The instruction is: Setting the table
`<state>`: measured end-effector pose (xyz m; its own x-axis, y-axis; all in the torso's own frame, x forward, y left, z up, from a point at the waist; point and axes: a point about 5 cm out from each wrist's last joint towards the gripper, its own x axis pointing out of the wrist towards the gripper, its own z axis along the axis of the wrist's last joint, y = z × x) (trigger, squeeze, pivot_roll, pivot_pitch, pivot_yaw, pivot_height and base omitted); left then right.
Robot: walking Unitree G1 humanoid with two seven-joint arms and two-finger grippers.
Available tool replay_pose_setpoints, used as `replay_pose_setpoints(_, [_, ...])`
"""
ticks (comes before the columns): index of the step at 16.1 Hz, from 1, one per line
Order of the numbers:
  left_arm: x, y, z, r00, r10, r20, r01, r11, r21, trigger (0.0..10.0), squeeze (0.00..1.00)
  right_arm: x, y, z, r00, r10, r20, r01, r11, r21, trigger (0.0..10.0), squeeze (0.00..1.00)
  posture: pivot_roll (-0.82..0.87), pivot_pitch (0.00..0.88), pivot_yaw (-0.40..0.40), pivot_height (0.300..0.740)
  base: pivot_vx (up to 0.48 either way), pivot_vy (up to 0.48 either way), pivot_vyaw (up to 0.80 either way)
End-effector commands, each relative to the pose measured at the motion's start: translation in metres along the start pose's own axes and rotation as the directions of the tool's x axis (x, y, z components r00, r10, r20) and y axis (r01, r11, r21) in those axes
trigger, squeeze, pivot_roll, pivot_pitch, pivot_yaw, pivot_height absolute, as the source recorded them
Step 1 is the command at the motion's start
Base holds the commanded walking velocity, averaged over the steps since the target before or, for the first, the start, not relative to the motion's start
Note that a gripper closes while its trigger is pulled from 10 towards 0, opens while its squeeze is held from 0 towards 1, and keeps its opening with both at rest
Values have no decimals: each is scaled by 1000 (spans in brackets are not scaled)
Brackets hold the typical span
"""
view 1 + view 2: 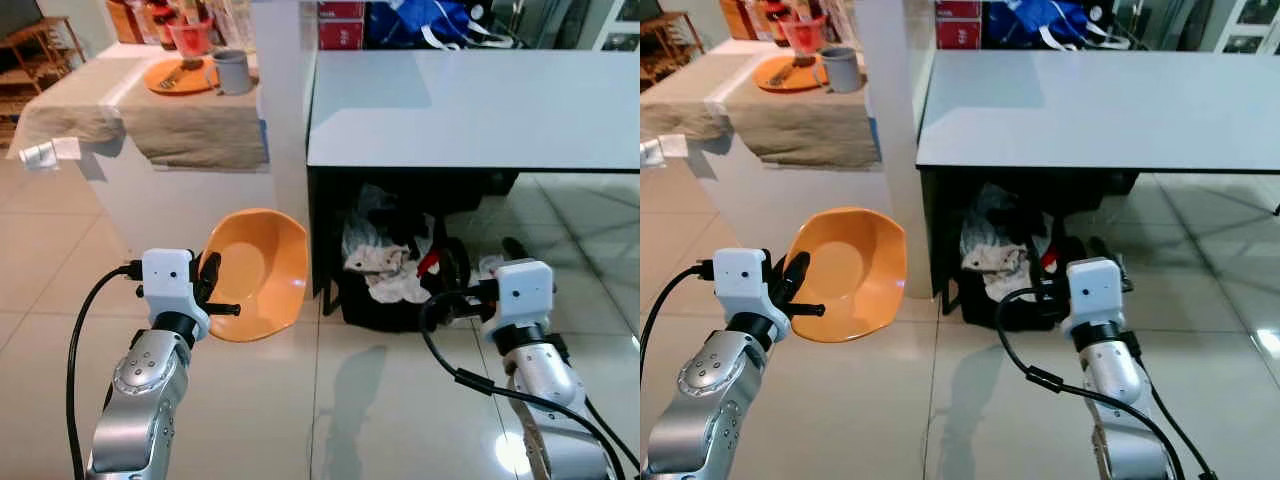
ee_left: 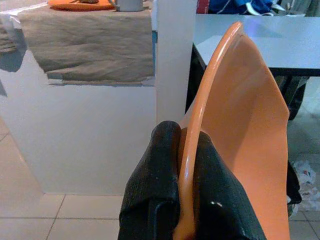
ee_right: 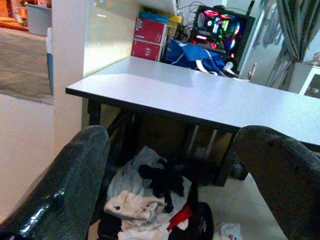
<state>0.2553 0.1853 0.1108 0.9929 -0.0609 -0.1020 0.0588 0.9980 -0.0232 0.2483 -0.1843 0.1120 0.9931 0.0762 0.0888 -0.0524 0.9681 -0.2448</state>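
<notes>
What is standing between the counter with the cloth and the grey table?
A white pillar stands between the counter and the table, as seen in the left eye view. The left gripper holds an orange bowl before it.

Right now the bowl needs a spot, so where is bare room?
The grey table top ahead lies bare up to the blue bag at its back. The cloth-covered counter is crowded at its far end: orange plate, mug.
</notes>
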Motion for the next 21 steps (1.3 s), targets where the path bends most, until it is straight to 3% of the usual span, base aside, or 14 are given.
replay_pose_setpoints(1, [3,-2,12,999,4,46,-3,1000,-8,0,0,2,2,3,1000,17,17,-17,1000,-1,10000,0,-104,0,62,740,247,-409,0])
replay_pose_setpoints(7, [5,-23,30,995,-31,96,37,998,-56,0,0,3,3,5,999,8,34,-8,1000,17,10000,0,-102,0,66,740,360,-264,0])
replay_pose_setpoints(10, [8,-25,31,995,-39,97,45,997,-58,0,0,5,5,4,999,14,31,-15,1000,19,10000,0,-99,0,68,740,439,0,0])
replay_pose_setpoints(16, [17,-37,48,986,-110,127,111,994,-5,0,0,6,10,2,999,15,34,-16,999,28,10000,0,-103,0,82,740,453,0,0])
replay_pose_setpoints(21, [23,-45,54,980,-153,131,146,988,58,0,0,7,12,1,999,12,36,-13,999,30,10000,0,-107,0,90,740,331,-343,0])
